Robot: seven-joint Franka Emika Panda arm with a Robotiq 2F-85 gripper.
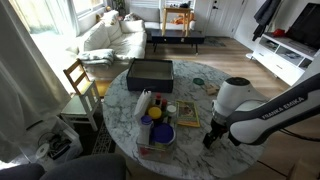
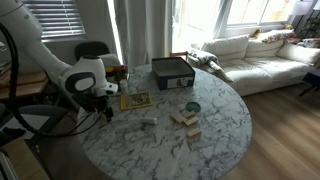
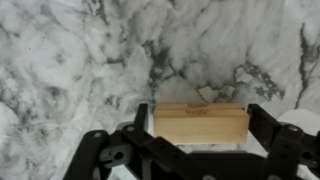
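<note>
Wooden block (image 3: pixel 200 126): lower centre of wrist view, lying flat on marble table (image 3: pixel 80 60).
Gripper (image 1: pixel 211 138): low over block, fingers (image 3: pixel 264 124) spread wide either side of it, not clamped.
Exterior view: arm at table edge, lower right of frame.
Yellow book (image 1: pixel 188 115) near, left of gripper.
Dark box (image 1: pixel 150 72) well apart, toward far side of table.
White sofa (image 1: pixel 110 38) upper left.

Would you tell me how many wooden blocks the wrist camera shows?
1. The wooden block lies on the marble table, between the fingers of the open gripper; more may lie beyond this view.
</note>
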